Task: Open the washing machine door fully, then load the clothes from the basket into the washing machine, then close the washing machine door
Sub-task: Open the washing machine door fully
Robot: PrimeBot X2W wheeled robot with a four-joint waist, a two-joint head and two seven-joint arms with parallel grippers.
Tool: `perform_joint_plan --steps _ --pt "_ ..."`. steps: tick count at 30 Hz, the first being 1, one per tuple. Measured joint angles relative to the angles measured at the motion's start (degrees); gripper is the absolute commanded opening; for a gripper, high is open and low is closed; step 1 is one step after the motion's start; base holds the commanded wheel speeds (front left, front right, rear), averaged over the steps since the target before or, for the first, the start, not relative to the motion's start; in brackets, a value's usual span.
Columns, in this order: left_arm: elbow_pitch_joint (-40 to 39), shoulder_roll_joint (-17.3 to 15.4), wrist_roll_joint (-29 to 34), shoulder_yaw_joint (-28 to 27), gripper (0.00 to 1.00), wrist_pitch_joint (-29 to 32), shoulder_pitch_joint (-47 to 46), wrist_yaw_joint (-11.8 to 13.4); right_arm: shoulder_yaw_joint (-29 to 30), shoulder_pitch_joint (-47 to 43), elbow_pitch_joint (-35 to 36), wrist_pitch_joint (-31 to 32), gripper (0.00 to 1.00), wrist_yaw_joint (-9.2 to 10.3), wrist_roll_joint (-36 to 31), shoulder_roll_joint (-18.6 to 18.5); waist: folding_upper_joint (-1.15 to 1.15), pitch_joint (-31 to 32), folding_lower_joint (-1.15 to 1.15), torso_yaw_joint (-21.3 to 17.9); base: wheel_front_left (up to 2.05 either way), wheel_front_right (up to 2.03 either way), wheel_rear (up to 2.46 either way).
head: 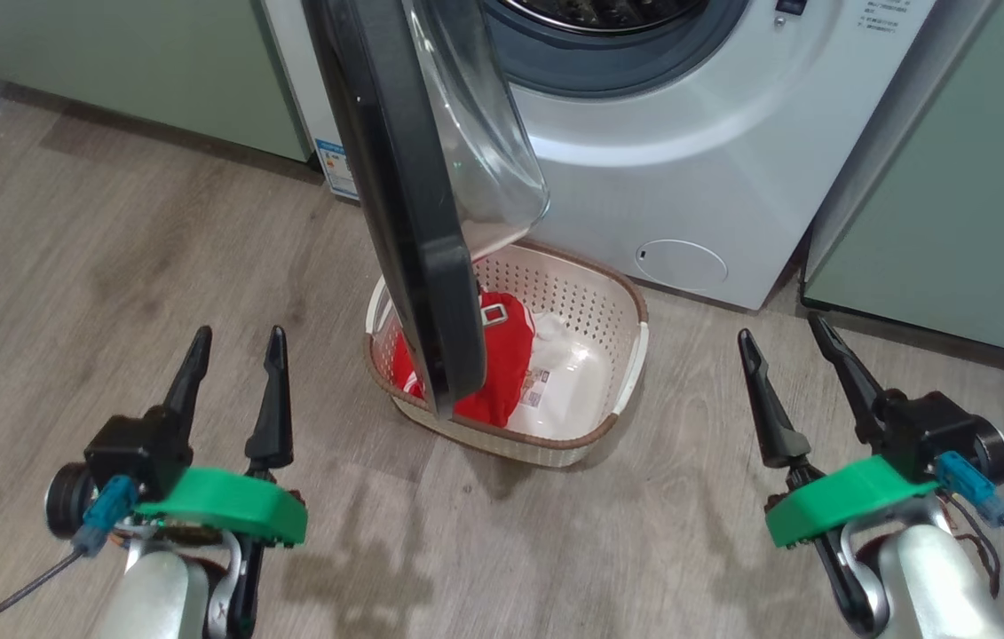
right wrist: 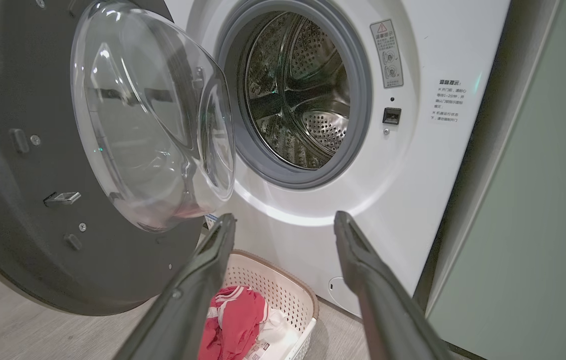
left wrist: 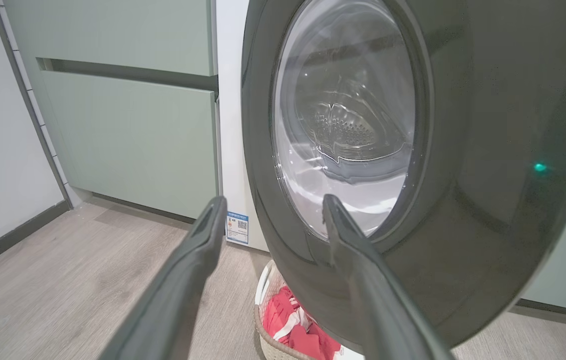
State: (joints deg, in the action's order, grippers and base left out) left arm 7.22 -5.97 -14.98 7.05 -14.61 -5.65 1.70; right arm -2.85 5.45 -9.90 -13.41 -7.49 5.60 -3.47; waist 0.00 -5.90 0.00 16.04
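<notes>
glossy black-rimmed round glass door (head: pixel 413 222) of white front-loading washer (head: pixel 688 177) swung out, perhaps not fully. red striped clothes (head: pixel 506 355) lie in cream perforated basket (head: pixel 590 293) beneath. left fingers (head: pixel 182 382), right fingers (head: pixel 766 399) spread, empty. loading, closing left.

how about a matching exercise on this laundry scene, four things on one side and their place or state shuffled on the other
Things
1. washing machine door
2. red clothes
3. basket
4. steel drum

Place or state
a. lying in the basket
b. bare, no laundry seen inside
c. swung open, hanging over the basket
d. standing on the floor in front of the washing machine

Pairs: 1-c, 2-a, 3-d, 4-b
</notes>
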Motion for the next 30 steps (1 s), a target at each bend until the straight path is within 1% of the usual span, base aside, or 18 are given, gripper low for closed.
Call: perform_joint_plan --steps 3,4,16,18,23,24,30 --pt "0.00 -0.01 -0.18 0.05 0.99 0.00 0.00 0.01 0.00 0.01 -0.07 -0.25 1.00 0.00 0.01 0.03 0.00 -0.13 0.00 0.03 0.00 0.00 0.00" --pt "0.00 -0.03 -0.19 0.11 0.00 0.00 0.00 0.00 -0.04 0.01 -0.15 -0.26 1.00 0.00 0.01 0.07 0.00 -0.19 0.00 -0.01 0.00 0.00 0.00" --pt "-0.38 -0.45 -0.76 0.23 0.00 0.00 -0.03 0.10 -0.22 0.01 -0.45 -0.30 1.00 0.00 0.02 0.21 0.00 -0.31 0.00 -0.10 0.00 0.00 0.00" --pt "-1.29 -0.85 -0.75 -0.01 0.00 0.00 -0.22 0.52 -0.18 0.01 -0.46 -0.30 1.00 0.00 0.03 0.22 0.00 -0.33 0.00 0.02 0.00 0.00 0.00" --pt "-6.23 -2.86 -0.51 -2.26 0.00 -0.01 -4.33 1.29 -0.18 0.02 -0.47 -0.30 1.00 0.00 0.27 0.24 0.00 -0.44 0.00 0.29 0.00 0.00 0.00" --pt "-6.23 -2.86 -0.51 -2.26 0.00 -0.01 -4.33 1.29 -0.18 0.02 -0.47 -0.30 1.00 0.00 0.27 0.24 0.00 -0.44 0.00 0.29 0.00 0.00 0.00" --pt "-15.13 -4.75 1.29 -3.39 0.00 0.13 -13.82 2.09 -0.15 0.09 -0.45 -0.31 1.00 0.00 0.29 0.25 0.00 -0.60 0.00 0.19 0.00 0.00 0.00"
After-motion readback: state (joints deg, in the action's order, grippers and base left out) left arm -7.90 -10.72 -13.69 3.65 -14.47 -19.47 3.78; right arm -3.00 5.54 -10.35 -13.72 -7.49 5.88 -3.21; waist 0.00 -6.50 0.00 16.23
